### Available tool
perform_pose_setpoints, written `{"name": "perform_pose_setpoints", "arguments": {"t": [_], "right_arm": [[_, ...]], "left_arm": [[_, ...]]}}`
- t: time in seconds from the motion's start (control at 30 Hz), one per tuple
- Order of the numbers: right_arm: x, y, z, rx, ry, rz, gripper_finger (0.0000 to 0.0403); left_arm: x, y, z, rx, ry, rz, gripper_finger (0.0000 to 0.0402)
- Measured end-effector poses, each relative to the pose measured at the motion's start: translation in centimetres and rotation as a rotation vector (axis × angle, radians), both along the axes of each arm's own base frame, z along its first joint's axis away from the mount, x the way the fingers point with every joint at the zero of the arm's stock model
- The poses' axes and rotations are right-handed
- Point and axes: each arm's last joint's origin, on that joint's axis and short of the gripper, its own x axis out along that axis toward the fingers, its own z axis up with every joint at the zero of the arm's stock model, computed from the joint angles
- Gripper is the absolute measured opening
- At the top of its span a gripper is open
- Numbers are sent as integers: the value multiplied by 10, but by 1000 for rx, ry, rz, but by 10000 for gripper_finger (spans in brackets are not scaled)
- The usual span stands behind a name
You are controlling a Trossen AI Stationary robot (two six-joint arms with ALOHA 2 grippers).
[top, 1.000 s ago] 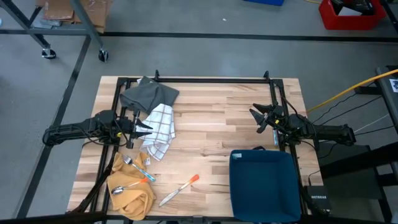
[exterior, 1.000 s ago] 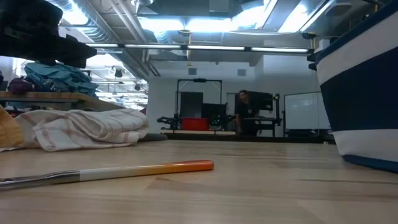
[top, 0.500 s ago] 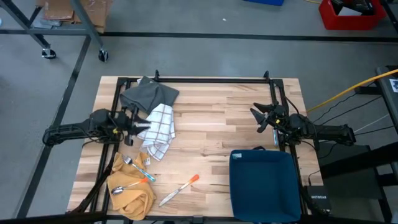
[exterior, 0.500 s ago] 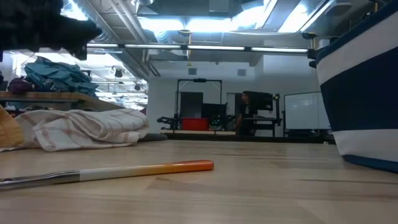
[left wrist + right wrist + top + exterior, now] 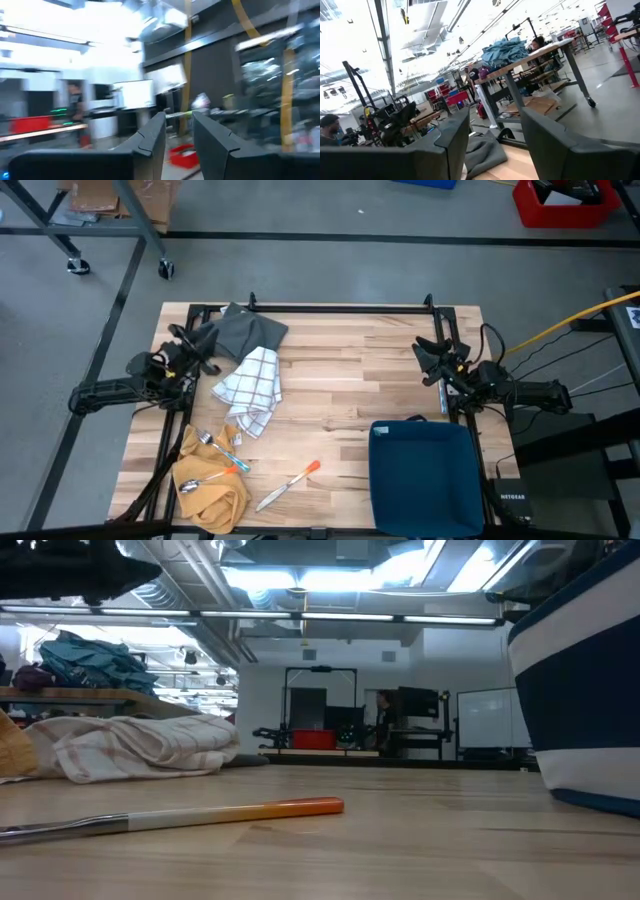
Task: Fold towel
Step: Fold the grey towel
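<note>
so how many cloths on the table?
3: grey cloth at far left, checked towel just in front of it, yellow cloth at near-left corner under the spoons. Bin contents hidden.

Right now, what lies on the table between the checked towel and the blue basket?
In the high view, only bare wood lies between the checked towel and the blue basket. The orange-handled knife lies nearer the front edge, below that stretch.

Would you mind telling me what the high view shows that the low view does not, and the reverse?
Only the high view shows the spoons. Only the low view shows the room behind, with a person. Both show the checked towel, the orange-handled knife and the blue bin.
</note>
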Motion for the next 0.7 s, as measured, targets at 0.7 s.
{"name": "perform_pose_setpoints", "arguments": {"t": [0.7], "right_arm": [[0, -3, -1, 183, -101, -66, 184]], "left_arm": [[14, -2, -15, -376, -131, -431, 86]]}}
